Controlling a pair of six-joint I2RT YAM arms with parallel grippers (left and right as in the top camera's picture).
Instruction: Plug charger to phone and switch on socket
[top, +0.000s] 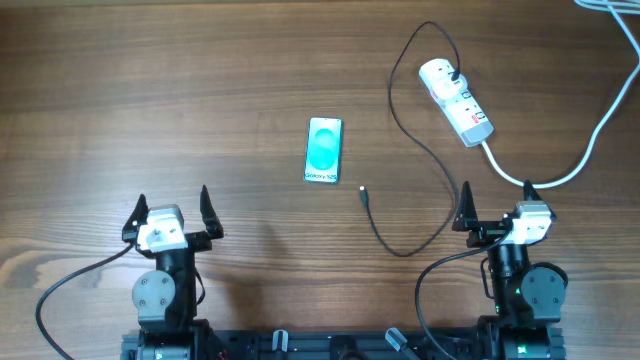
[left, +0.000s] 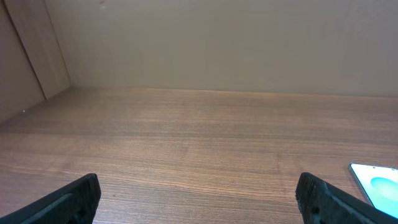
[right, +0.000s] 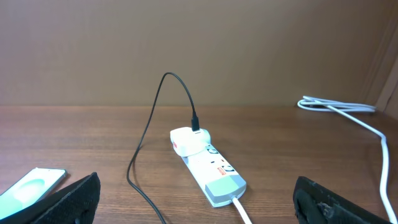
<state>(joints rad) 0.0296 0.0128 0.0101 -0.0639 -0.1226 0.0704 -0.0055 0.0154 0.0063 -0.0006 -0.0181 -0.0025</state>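
Observation:
The phone (top: 324, 150) lies flat mid-table, teal screen up, "Galaxy S25" text at its near end; its corner shows in the left wrist view (left: 377, 182) and the right wrist view (right: 32, 185). The charger's thin black cable (top: 405, 140) runs from a white adapter in the socket (top: 456, 101) to its connector tip (top: 363, 193), which lies loose right of the phone. The socket also shows in the right wrist view (right: 208, 162). My left gripper (top: 172, 212) is open and empty, near left of the phone. My right gripper (top: 497, 205) is open and empty, near the socket's white cord.
The thick white cord (top: 590, 140) loops from the socket's near end off the far right edge; it shows in the right wrist view (right: 348, 112). A wall stands behind the table.

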